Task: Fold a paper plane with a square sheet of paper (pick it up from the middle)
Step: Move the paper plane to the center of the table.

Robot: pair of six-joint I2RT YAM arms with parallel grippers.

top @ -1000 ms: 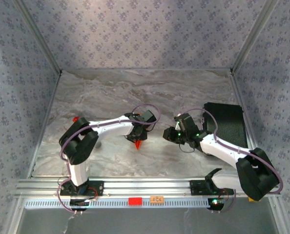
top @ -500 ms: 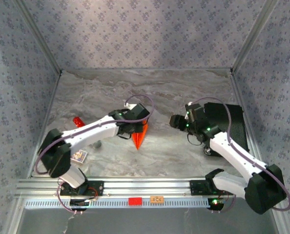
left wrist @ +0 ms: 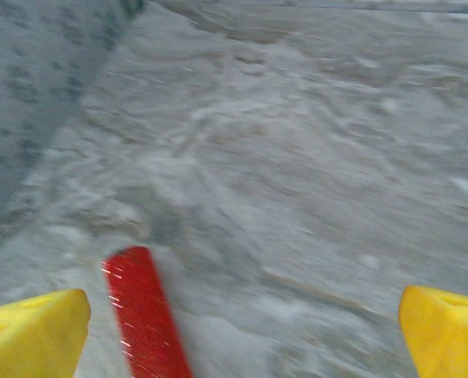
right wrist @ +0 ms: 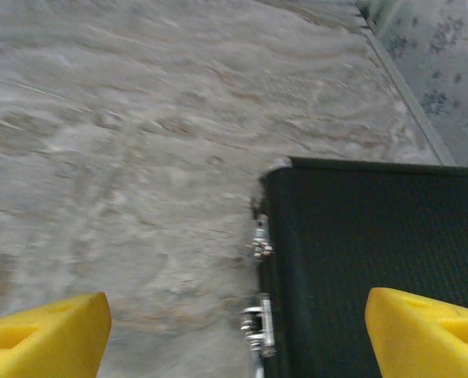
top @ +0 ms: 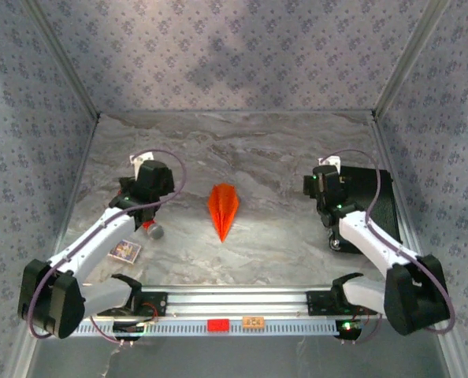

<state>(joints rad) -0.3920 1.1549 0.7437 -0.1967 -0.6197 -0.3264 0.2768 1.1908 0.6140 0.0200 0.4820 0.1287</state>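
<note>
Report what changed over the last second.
The left gripper let go of the paper plane, which now lies free mid-table, and swung back to the left. The right gripper pulled away to the right, toward the black case. Both jaws stand open. The case and white card stayed put.

Matt paper plane (top: 223, 209); smooth marble-look table (top: 281, 150)

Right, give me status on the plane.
Left gripper open, right gripper open, both empty. Paper plane folded, lying free between them. Red cylinder by left, black case by right, both apart from it.
</note>
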